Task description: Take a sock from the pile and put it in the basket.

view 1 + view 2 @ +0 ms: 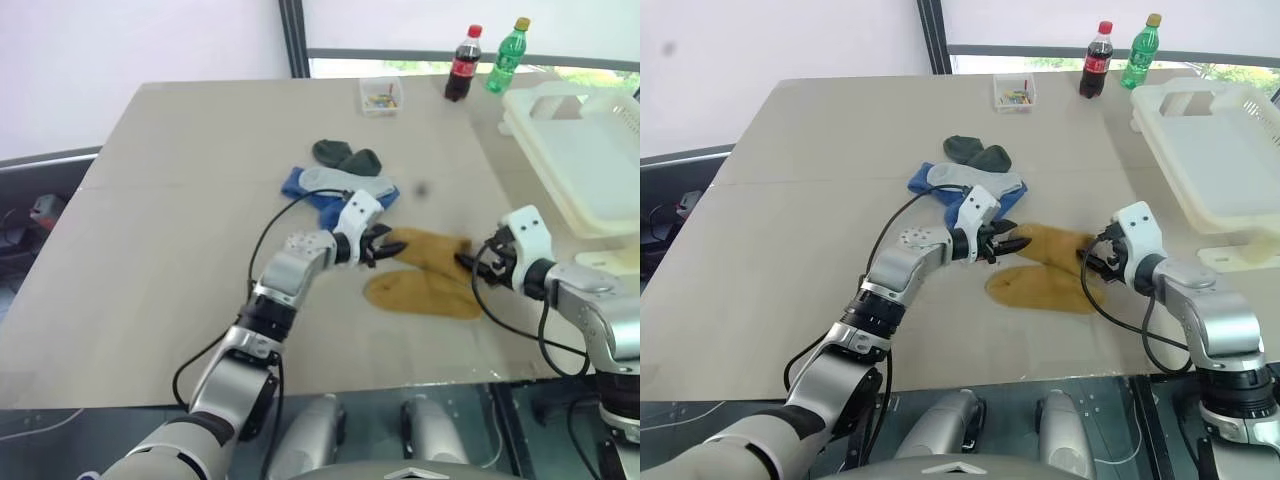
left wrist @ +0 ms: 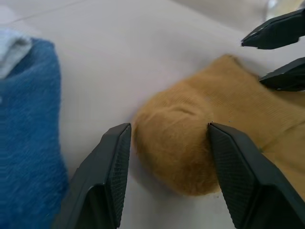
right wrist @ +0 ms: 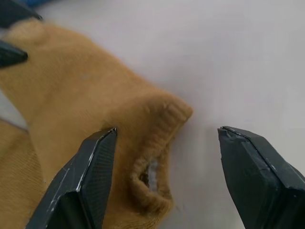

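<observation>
right wrist view: right gripper (image 3: 164, 176) spread wide over the mustard sock (image 3: 86, 109) cuff, left gripper (image 2: 167, 167) spread at its toe; close squarely on the cuff before lifting

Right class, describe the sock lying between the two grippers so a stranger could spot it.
Start at the beige table and find the sock pile near its middle. Just nearer the robot lie two mustard-yellow socks; it is the farther one, the sock between both grippers.
</observation>
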`<state>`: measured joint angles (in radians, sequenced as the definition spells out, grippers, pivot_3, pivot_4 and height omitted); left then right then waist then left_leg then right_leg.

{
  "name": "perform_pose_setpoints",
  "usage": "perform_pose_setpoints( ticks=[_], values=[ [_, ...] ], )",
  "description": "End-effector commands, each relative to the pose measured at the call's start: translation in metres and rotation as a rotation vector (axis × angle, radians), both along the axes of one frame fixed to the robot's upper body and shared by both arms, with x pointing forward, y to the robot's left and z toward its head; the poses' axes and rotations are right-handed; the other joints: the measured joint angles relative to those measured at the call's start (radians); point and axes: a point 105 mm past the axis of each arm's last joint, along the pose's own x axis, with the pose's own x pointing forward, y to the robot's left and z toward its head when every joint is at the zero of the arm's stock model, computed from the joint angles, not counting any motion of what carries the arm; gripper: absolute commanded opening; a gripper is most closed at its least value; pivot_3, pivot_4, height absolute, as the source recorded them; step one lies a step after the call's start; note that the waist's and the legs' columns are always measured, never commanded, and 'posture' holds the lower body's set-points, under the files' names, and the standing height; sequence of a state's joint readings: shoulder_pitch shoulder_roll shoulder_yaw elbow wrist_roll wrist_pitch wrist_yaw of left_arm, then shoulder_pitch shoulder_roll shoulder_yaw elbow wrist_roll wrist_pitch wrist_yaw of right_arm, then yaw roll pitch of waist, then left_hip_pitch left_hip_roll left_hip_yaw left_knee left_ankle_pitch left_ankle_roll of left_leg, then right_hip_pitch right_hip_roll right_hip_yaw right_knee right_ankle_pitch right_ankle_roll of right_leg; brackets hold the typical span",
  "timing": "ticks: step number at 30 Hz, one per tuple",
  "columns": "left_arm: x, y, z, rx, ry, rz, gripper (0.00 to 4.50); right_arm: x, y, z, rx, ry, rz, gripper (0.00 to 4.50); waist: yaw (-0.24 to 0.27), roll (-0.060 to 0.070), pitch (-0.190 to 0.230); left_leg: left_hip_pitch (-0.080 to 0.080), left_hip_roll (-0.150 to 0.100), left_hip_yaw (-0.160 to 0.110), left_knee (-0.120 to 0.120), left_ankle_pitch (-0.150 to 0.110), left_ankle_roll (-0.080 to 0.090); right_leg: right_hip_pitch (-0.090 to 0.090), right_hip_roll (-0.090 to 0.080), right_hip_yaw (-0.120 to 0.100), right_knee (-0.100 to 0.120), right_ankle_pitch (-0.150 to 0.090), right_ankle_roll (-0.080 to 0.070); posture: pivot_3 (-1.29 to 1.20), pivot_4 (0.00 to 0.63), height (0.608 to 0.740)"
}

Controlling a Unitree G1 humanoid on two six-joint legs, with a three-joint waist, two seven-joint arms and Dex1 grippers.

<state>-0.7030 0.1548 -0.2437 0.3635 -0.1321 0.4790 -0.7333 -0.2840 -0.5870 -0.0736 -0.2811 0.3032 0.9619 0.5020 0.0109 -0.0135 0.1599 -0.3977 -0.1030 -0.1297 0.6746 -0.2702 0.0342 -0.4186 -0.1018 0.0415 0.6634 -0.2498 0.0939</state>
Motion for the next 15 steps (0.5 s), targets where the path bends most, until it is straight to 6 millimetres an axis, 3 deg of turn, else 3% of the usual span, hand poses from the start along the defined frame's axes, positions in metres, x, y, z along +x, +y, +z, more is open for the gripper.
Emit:
perform_pose_setpoints(
  ticks=[1, 5, 6, 8, 15],
  values=[
    [-0.004, -0.005, -0.011, -0.001, 0.028, -0.004, 1.98, 0.009, 0.000, 0.000, -0.070, -0.033, 0.041, 2.77, -0.001, 0.001, -0.001, 0.001, 0.000, 0.000, 0.000, 0.000, 0.000, 0.000, 0.000, 0.000, 0.000, 0.000, 0.000, 0.00, 0.150, 0.740],
    [-0.004, -0.003, -0.001, -0.050, 0.010, 0.023, 0.27, 0.028, -0.007, 0.006, -0.151, -0.109, 0.057, 0.97, -0.002, 0.001, -0.002, 0.001, 0.000, 0.000, 0.001, 0.000, 0.000, 0.002, 0.000, 0.000, 0.000, 0.000, 0.000, 0.00, 0.150, 0.740],
    [-0.003, 0.000, 0.002, -0.058, -0.006, 0.038, 0.04, 0.032, -0.007, 0.009, -0.156, -0.126, 0.066, 0.61, -0.002, 0.001, -0.002, 0.001, 0.000, 0.000, 0.001, 0.000, 0.000, 0.002, 0.000, 0.000, 0.000, 0.000, 0.000, 0.00, 0.150, 0.740],
    [-0.003, 0.003, 0.007, -0.074, -0.022, 0.067, 0.00, 0.038, -0.007, 0.013, -0.168, -0.144, 0.090, 0.03, -0.004, 0.001, -0.002, 0.001, 0.000, 0.000, 0.002, 0.000, 0.000, 0.002, 0.000, 0.000, 0.000, 0.000, 0.000, 0.00, 0.150, 0.740],
    [-0.014, -0.002, 0.008, -0.140, 0.020, 0.113, 0.00, 0.037, -0.011, 0.003, -0.233, -0.102, 0.221, 0.03, -0.015, 0.001, -0.002, 0.000, 0.000, 0.000, 0.001, 0.000, 0.000, 0.001, 0.000, 0.000, -0.001, 0.000, 0.000, 0.00, 0.150, 0.740]
  ],
)
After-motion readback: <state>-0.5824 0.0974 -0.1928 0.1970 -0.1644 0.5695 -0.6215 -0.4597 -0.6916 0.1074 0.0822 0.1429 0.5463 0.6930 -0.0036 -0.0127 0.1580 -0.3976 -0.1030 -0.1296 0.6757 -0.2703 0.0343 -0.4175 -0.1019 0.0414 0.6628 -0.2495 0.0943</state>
